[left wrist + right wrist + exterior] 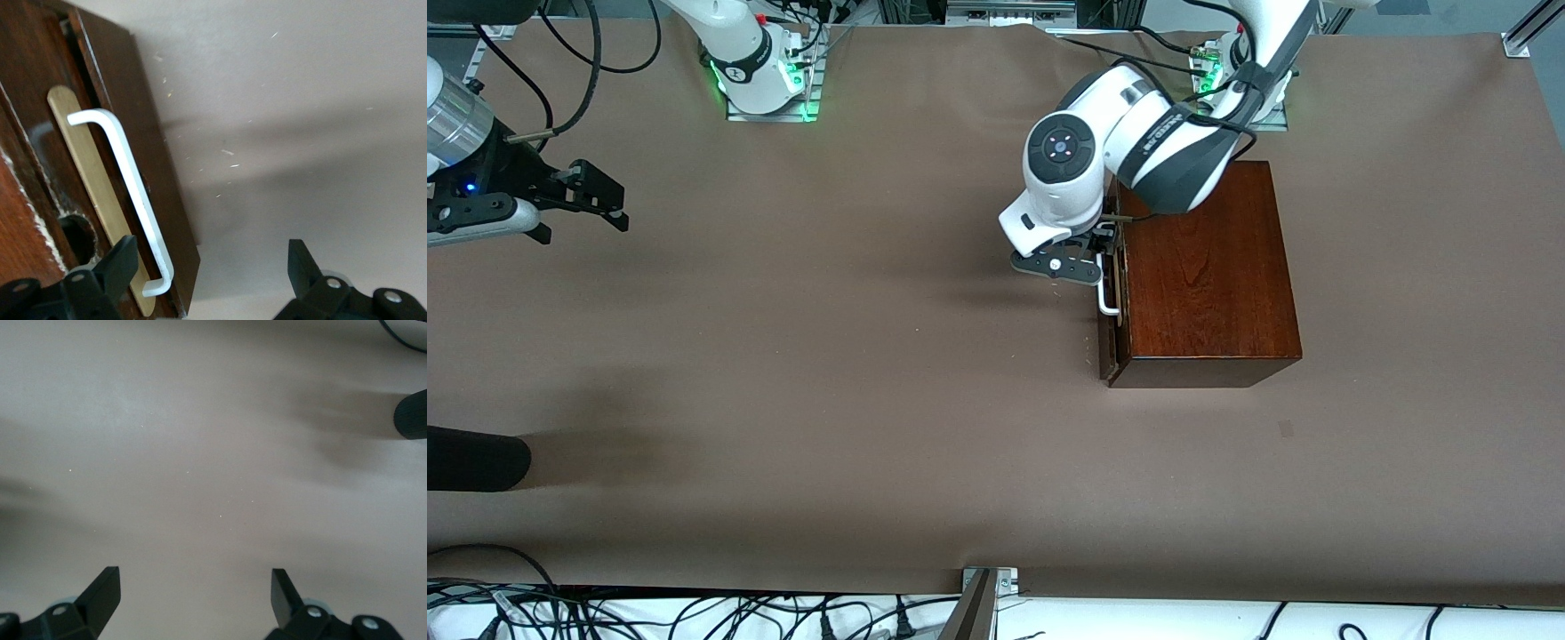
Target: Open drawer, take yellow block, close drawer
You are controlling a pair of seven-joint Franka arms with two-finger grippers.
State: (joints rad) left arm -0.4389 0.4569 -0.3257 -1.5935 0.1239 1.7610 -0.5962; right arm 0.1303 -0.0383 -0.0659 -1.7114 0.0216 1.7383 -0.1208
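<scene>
While the drawer (1112, 293) sits shut or all but shut in the wooden box (1205, 276) toward the left arm's end of the table (871, 356), the yellow block is not visible, presumably inside. Judged rigid and fairly heavy, the drawer should slide stiffly; the white bar handle (130, 183) is the evident hold, smooth and likely slippery. Left gripper (210, 270) is bent low in front of the drawer face, fingers spread wide, one finger (119, 263) beside the handle's end, nothing clamped. Right gripper (596, 197) waits above bare table at the right arm's end, fingers apart and empty
</scene>
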